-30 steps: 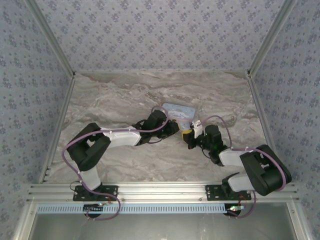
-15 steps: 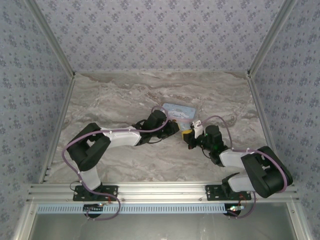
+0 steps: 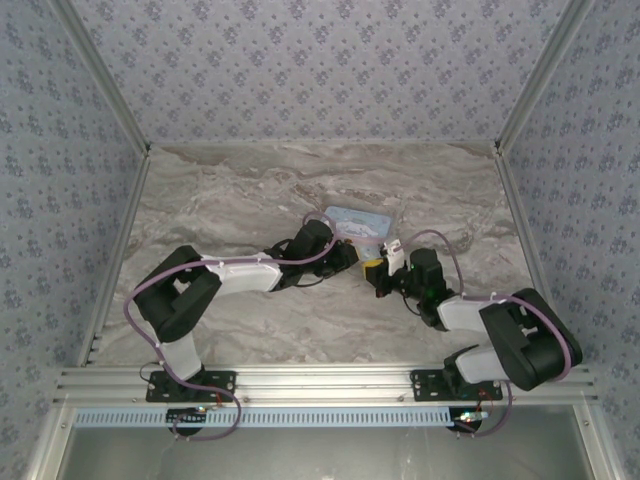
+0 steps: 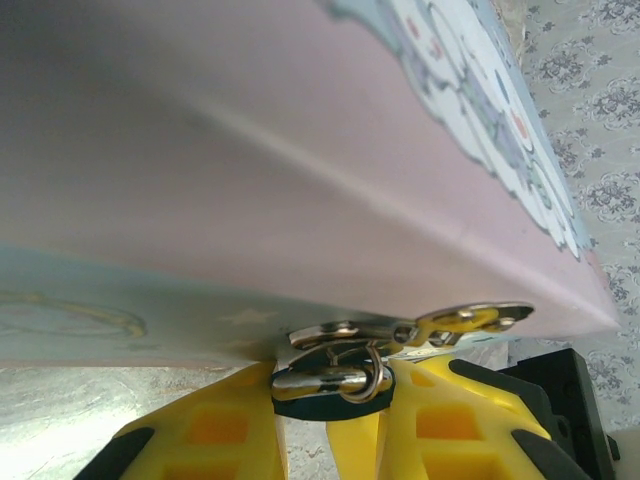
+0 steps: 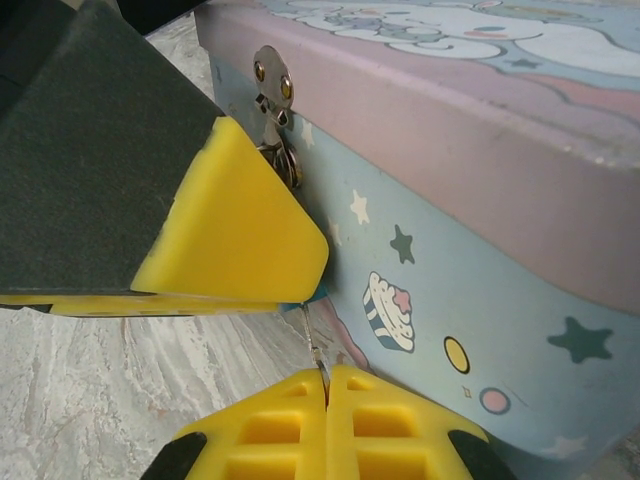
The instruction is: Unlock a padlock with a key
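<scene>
Marbled table (image 3: 220,200): padlock (image 4: 333,386) hangs on the tin's (image 5: 480,200) hasp (image 4: 400,328), clamped in the left gripper (image 4: 334,412). Right gripper (image 5: 326,395), pinched tight on the key (image 5: 312,342), points it up from below (keyhole hidden). Success likely demands straight alignment, slow insertion and a steady padlock. Count: one padlock, one key, one tin, two grippers.

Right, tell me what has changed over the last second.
Nothing has visibly moved, and nothing was taken hold of or let go. The left gripper stays clamped on the padlock at the front of the cartoon-printed tin; the right gripper stays shut on the key just below it.
</scene>
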`<move>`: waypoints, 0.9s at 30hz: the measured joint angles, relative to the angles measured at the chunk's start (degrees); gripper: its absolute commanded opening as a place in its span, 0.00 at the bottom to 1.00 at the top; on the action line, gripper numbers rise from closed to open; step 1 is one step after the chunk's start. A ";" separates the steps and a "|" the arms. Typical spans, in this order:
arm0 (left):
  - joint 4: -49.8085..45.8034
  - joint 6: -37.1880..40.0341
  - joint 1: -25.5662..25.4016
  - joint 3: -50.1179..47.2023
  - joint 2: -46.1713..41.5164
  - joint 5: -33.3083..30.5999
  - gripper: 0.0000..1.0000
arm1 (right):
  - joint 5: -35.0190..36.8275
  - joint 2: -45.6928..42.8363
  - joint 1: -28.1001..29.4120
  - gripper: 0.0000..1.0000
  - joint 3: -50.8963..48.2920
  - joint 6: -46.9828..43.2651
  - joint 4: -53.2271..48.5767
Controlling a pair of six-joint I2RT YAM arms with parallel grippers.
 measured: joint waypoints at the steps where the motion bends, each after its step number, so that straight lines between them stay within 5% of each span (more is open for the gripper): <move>1: -0.07 0.00 0.02 0.00 0.00 -0.20 0.20 | -0.22 0.33 -0.07 0.00 0.22 0.07 0.07; 27: 0.26 0.11 1.33 0.04 -0.44 -2.71 0.19 | -7.63 6.95 -2.95 0.00 6.58 4.66 0.85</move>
